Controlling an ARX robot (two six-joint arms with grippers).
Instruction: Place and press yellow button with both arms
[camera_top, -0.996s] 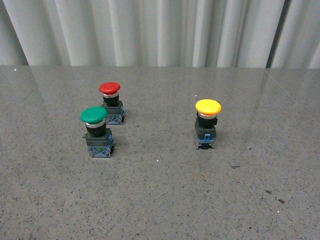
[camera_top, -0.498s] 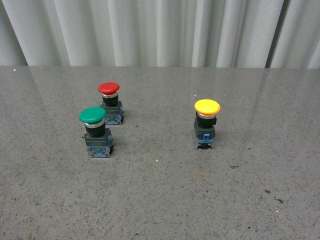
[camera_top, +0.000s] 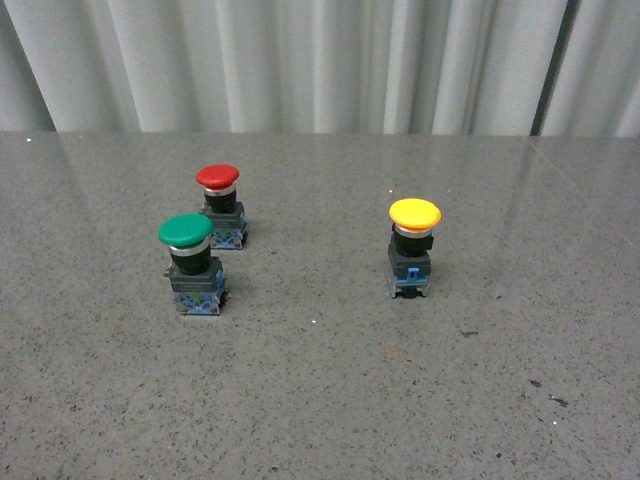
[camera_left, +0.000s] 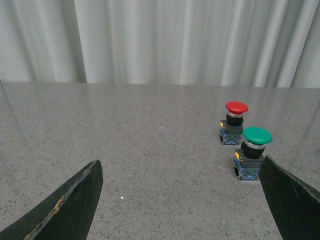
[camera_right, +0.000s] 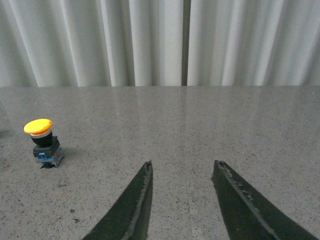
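The yellow button (camera_top: 414, 243) stands upright on the grey table, right of centre in the front view, with a yellow cap, black body and blue base. It also shows in the right wrist view (camera_right: 43, 142), far off to one side of my right gripper (camera_right: 183, 169), which is open and empty. My left gripper (camera_left: 180, 165) is open wide and empty; the yellow button is out of its view. Neither arm shows in the front view.
A green-capped switch (camera_top: 192, 263) and a red-capped switch (camera_top: 220, 204) stand close together at the left of the front view. Both show in the left wrist view, the green one (camera_left: 252, 159) near one finger. White curtains (camera_top: 320, 60) hang behind the table (camera_top: 320, 400).
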